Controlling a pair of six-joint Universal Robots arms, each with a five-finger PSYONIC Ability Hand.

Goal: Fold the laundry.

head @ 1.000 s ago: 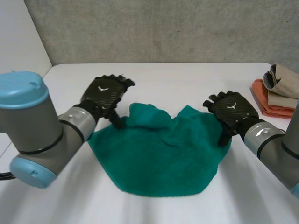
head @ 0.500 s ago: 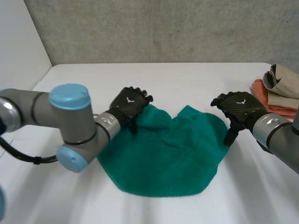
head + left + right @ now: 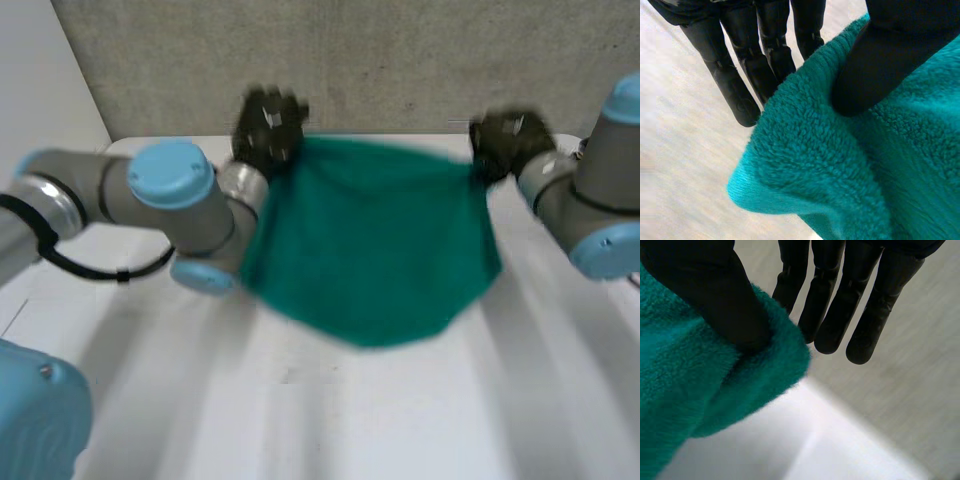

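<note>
A green towel [image 3: 372, 240] hangs spread above the white table, held up by its two upper corners. My left hand [image 3: 268, 125] holds the left corner. In the left wrist view its thumb [image 3: 890, 55] pinches the towel's edge [image 3: 840, 175] against straight fingers [image 3: 735, 75]. My right hand [image 3: 508, 136] holds the right corner. In the right wrist view its thumb [image 3: 715, 295] presses the towel [image 3: 685, 390] against the fingers [image 3: 865, 300]. The towel's lower edge sags to a rounded point over the table.
The white table [image 3: 300, 420] lies below the hanging towel, with a grey wall [image 3: 400, 60] behind it. Both arms reach up and back toward the wall, the left arm [image 3: 170, 200] crossing the table's left side.
Both hands have shut on the towel's far corners and lifted it off the table, up and toward the wall. The towel, crumpled before, now hangs stretched between them.
</note>
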